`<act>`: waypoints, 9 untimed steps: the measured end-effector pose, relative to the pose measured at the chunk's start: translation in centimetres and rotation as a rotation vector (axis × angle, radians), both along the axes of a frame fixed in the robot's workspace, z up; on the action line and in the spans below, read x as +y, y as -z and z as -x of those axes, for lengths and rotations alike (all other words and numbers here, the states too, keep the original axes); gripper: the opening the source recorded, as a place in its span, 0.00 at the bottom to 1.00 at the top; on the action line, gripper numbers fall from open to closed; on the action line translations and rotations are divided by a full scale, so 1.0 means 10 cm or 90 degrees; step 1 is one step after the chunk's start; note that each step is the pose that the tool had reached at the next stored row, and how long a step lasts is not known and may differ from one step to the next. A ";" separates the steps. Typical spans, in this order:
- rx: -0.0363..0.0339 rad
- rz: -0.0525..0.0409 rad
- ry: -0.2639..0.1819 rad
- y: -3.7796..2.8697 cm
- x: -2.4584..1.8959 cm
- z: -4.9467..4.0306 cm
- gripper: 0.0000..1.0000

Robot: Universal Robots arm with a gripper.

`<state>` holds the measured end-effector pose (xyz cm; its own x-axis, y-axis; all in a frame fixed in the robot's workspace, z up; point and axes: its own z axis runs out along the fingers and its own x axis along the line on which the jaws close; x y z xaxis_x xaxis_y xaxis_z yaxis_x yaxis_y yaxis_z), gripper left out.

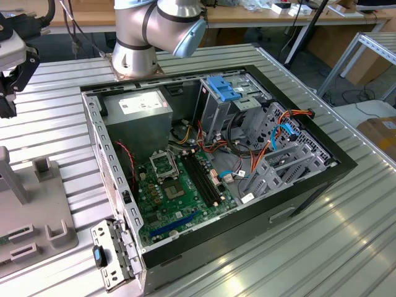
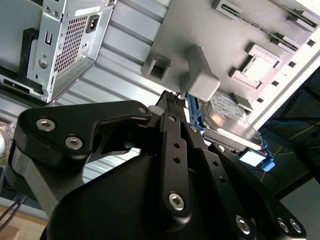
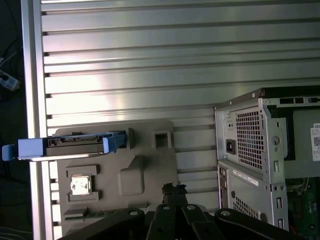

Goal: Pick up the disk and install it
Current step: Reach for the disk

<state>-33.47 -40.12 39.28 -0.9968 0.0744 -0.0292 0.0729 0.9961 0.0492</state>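
Note:
The disk (image 3: 70, 146), a grey hard drive in a bright blue carrier, stands on edge in a slot of the grey fixture plate (image 3: 145, 172) near the table's edge. Its white label faces the camera in the second wrist view, where the disk (image 2: 231, 119) sits behind a grey post. My gripper (image 3: 173, 189) hovers above the fixture plate, a short way from the disk, fingers shut together with nothing between them. The second wrist view has the gripper (image 2: 172, 97) pointing toward the disk. In the exterior view the gripper (image 1: 6, 108) hangs at the far left.
The open computer case (image 1: 297, 198) lies on the slatted aluminium table (image 1: 346, 247), with motherboard, cables, a grey power-supply box (image 1: 139, 114), a blue latch (image 1: 224, 90) on a tall cage and grey drive bays (image 1: 291, 161). A hinged metal flap on the case is swung open.

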 end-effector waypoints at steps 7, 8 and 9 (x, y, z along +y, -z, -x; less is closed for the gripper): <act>0.0000 0.0001 0.000 0.007 0.000 0.262 0.11; 0.0000 0.0001 0.000 0.010 0.000 0.302 0.11; -0.0001 0.0001 0.000 0.011 0.000 0.327 0.11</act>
